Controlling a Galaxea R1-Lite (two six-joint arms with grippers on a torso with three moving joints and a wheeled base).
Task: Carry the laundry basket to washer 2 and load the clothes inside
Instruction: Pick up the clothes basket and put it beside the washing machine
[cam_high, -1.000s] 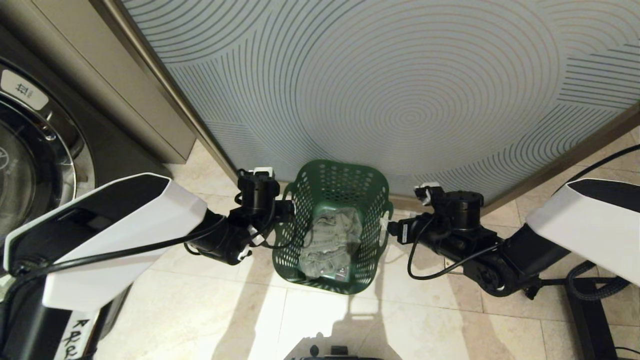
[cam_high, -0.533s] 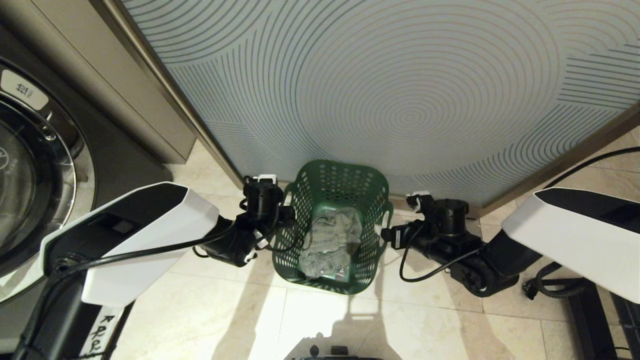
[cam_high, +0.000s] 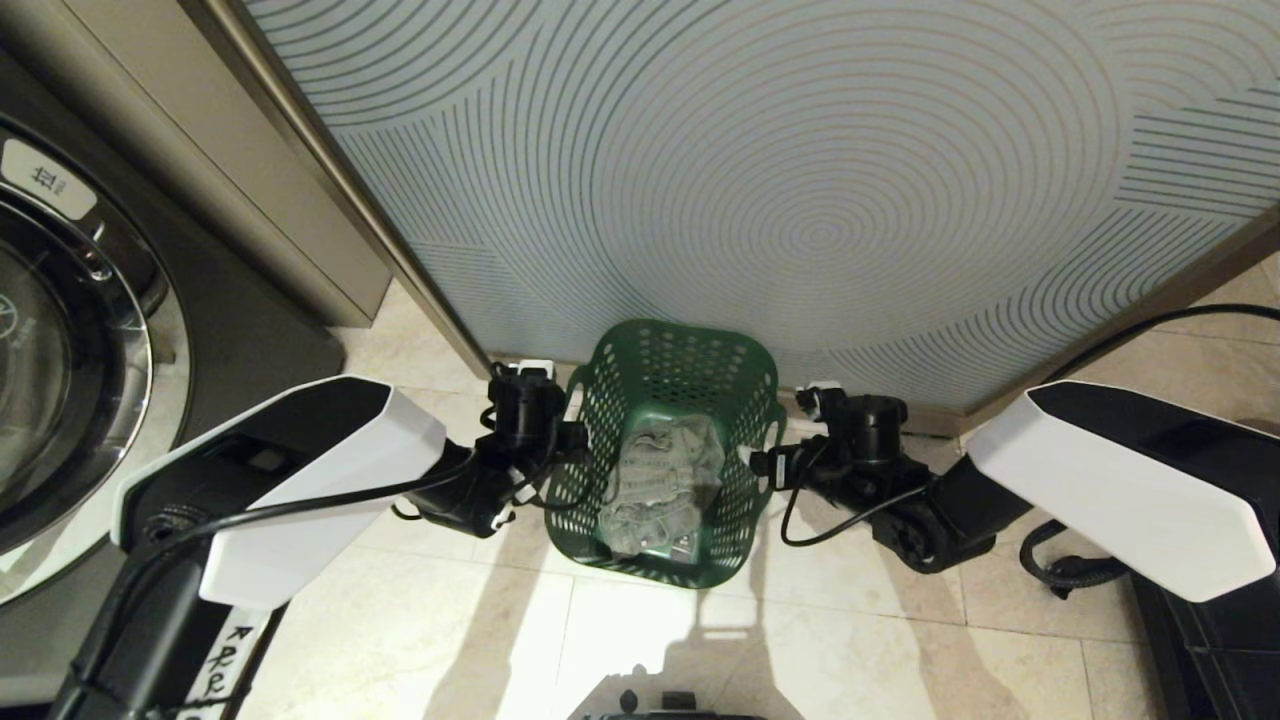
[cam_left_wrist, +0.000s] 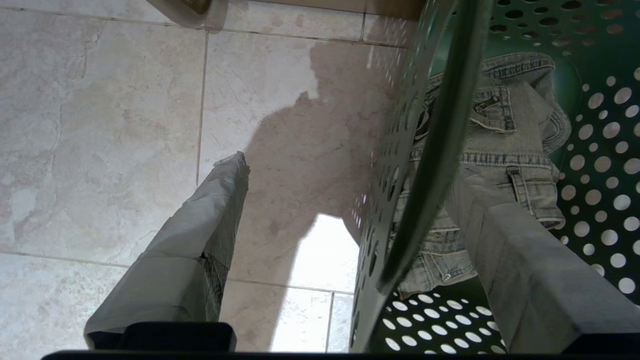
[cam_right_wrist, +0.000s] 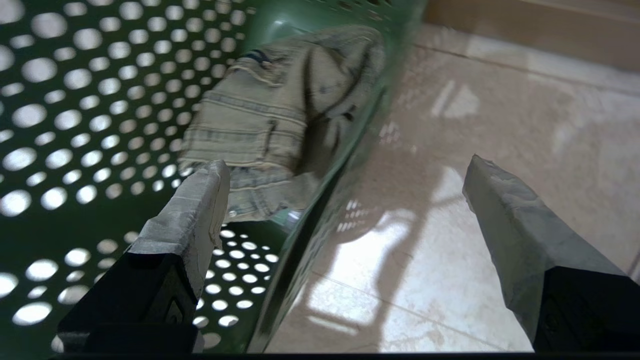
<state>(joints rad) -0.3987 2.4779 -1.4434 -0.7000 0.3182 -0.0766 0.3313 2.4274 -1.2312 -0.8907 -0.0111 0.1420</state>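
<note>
Head view: upright laundry basket (cam_high: 665, 450), mouth up, between spread-fingered left gripper (cam_high: 572, 437) and right gripper (cam_high: 762, 462).

The basket (cam_high: 667, 400) is dark green, dotted with round holes. The clothes (cam_high: 660, 485) are faded grey-green denim with pale seams. The floor (cam_high: 850, 640) is beige marble tile; the panel (cam_high: 800, 200) is pale blue-grey with concentric lines.

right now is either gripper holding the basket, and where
Nothing held yet. Both the left gripper and right gripper stand open, each straddling a side wall of the laundry basket.
</note>
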